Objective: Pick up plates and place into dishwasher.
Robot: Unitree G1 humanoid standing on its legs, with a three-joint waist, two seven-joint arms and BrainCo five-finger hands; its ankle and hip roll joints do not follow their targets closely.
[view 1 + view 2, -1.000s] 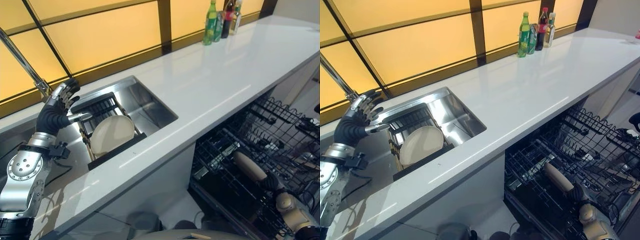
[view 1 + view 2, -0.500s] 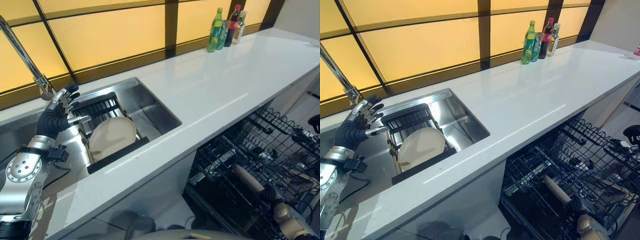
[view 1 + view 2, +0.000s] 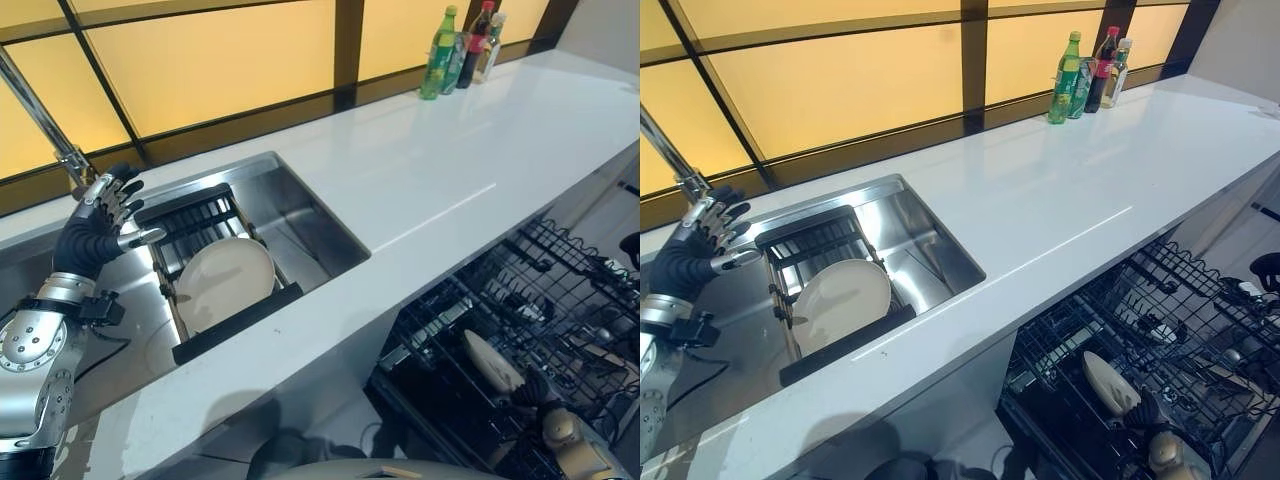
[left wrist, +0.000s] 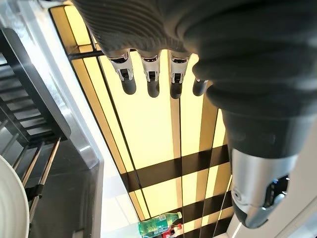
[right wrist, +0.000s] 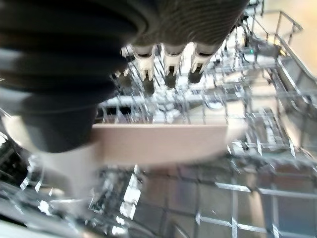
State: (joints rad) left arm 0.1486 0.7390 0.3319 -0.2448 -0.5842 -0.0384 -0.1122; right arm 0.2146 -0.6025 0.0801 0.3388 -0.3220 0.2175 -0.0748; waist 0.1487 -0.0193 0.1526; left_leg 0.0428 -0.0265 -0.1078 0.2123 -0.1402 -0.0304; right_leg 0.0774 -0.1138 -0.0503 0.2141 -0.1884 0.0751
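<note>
White counter (image 3: pixel 1060 190): bottles (image 3: pixel 1087 75) at far end.

Cream plate (image 3: pixel 840 300) leans in sink rack (image 3: pixel 820 262).

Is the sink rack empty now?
No, one cream plate leans in the black rack inside the sink.

A cream plate (image 3: pixel 225 284) lies in a black slatted rack (image 3: pixel 195 215) inside the shiny steel sink (image 3: pixel 310 215), and a second cream plate (image 3: pixel 1108 383) stands in the black wire dishwasher rack (image 3: pixel 1180 300). The worktop (image 3: pixel 440 170) is glossy white under amber-yellow panels (image 3: pixel 220 60) with dark brown bars. At the far end stand a green bottle (image 3: pixel 437 54), a dark bottle with a red cap (image 3: pixel 476 45) and a pale bottle (image 3: pixel 491 44).
</note>
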